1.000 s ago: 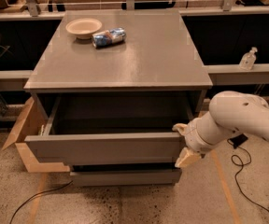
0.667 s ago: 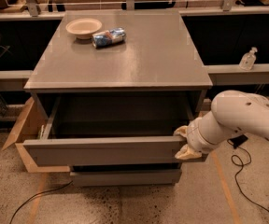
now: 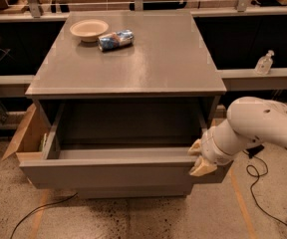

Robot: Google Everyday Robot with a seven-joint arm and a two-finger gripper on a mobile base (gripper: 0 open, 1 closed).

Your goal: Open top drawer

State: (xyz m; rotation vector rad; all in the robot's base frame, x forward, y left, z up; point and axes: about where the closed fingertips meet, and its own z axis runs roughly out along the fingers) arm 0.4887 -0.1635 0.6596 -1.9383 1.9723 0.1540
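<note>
The top drawer (image 3: 108, 172) of the grey cabinet (image 3: 133, 59) is pulled far out. Its flat grey front faces me and its deep grey box stands open and looks empty. My gripper (image 3: 199, 158) is at the right end of the drawer front, on the end of the white arm (image 3: 255, 128) that comes in from the right. One cream finger (image 3: 196, 147) sits at the top edge of the front, the other (image 3: 203, 169) lies on its face. A lower drawer front (image 3: 133, 190) shows just under it.
A cream bowl (image 3: 88, 29) and a blue-and-silver can (image 3: 115, 40) lie on the cabinet top at the back left. A cardboard box (image 3: 26, 136) stands left of the cabinet. A clear bottle (image 3: 264, 62) sits on the right shelf. Cables (image 3: 255, 183) run over the floor.
The top drawer has slid further out toward me, and my gripper has moved with it at its right end.
</note>
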